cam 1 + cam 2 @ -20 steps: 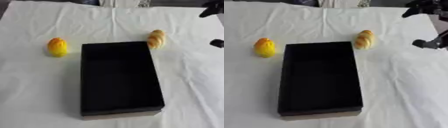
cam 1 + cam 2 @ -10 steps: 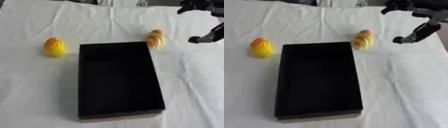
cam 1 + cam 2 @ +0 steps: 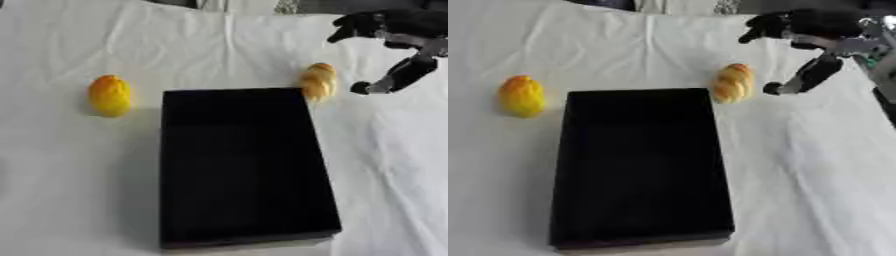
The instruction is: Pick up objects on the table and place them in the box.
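Right hand has neared the bread roll beside the box.

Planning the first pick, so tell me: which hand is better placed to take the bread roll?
Right. The right hand hovers open just beside the bread roll at the box's far right corner; no left hand shows.

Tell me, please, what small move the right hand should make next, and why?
Probably ease the right hand a little further left and down around the bread roll: its fingers are spread open beside the roll, not touching it, and the black box holds nothing yet.
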Controlling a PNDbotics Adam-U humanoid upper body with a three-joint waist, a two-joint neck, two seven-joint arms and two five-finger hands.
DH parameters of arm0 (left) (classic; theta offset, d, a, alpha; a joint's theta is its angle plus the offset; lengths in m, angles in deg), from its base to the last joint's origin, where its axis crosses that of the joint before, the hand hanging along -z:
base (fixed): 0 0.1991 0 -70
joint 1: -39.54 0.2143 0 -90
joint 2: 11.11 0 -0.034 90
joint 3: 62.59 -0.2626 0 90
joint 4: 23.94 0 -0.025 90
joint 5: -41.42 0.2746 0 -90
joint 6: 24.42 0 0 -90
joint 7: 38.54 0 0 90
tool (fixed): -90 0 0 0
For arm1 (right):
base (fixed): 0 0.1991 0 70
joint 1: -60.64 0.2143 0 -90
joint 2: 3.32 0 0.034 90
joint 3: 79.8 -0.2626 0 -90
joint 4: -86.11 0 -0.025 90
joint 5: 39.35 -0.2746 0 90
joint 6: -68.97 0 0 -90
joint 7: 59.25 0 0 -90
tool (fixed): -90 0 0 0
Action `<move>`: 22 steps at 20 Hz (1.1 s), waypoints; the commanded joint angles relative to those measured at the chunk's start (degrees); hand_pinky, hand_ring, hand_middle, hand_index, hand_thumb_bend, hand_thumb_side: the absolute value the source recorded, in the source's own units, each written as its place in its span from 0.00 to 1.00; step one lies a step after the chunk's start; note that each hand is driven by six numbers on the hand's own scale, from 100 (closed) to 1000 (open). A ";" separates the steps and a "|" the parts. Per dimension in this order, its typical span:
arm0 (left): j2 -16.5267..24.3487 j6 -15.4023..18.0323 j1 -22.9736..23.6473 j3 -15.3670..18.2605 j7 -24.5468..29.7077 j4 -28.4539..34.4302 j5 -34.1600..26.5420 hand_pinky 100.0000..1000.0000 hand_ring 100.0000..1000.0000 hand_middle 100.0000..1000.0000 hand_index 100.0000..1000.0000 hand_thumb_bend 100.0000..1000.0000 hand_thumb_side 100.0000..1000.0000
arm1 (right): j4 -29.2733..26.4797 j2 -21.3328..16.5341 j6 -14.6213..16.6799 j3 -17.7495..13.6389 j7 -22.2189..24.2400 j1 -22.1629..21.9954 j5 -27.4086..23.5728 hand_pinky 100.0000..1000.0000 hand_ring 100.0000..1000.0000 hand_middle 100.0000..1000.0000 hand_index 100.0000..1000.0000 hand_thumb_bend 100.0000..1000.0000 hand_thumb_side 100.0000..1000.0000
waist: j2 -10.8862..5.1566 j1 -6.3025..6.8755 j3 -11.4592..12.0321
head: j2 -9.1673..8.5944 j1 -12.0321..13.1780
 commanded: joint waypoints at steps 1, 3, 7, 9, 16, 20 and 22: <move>0.71 0.09 -0.87 0.06 0.31 0.93 -0.40 0.82 0.85 0.75 0.91 0.05 0.55 | 0.62 -0.96 0.41 -0.57 -0.77 1.25 1.45 0.93 0.99 0.80 0.92 0.36 0.13 | -0.95 0.16 0.27 | -1.09 -0.54; 0.60 0.09 -0.96 0.07 0.37 0.93 -0.50 0.82 0.85 0.75 0.91 0.04 0.55 | 0.85 -0.71 0.63 -0.48 -0.81 1.46 1.83 0.93 0.99 0.80 0.92 0.37 0.14 | -0.64 0.11 0.54 | -1.17 -0.67; 0.38 0.06 -1.13 0.09 0.51 0.93 -0.66 0.82 0.86 0.75 0.91 0.04 0.56 | 1.35 -0.24 0.76 -0.42 -0.72 1.68 2.96 0.93 0.99 0.81 0.92 0.37 0.15 | -0.09 -0.14 1.04 | -1.15 -0.87; 0.31 0.03 -1.22 0.11 0.59 0.93 -0.73 0.82 0.86 0.75 0.91 0.03 0.56 | 1.70 -0.06 0.79 -0.51 -0.75 1.70 3.62 0.93 0.99 0.81 0.92 0.37 0.17 | 0.20 -0.32 1.32 | -1.31 -0.93; 0.08 -0.21 -1.18 0.29 0.70 0.93 -0.92 0.82 0.86 0.75 0.91 0.02 0.57 | 3.03 0.47 0.87 -0.71 -1.44 1.46 7.41 0.92 0.98 0.78 0.90 0.39 0.33 | 0.82 -0.86 1.97 | -1.13 -1.06; -0.01 -0.26 -1.31 0.22 0.84 0.93 -1.01 0.82 0.86 0.75 0.91 0.02 0.58 | 3.93 0.92 0.80 -0.60 -1.80 1.46 8.53 0.91 0.96 0.71 0.85 0.23 0.35 | 0.94 -1.04 2.19 | -1.20 -1.17; -0.06 -0.30 -1.32 0.23 0.89 0.93 -1.03 0.82 0.86 0.75 0.91 0.02 0.58 | 4.26 1.11 0.58 -0.56 -2.14 1.47 8.78 0.89 0.94 0.65 0.82 0.14 0.32 | 0.97 -1.07 2.32 | -1.23 -1.23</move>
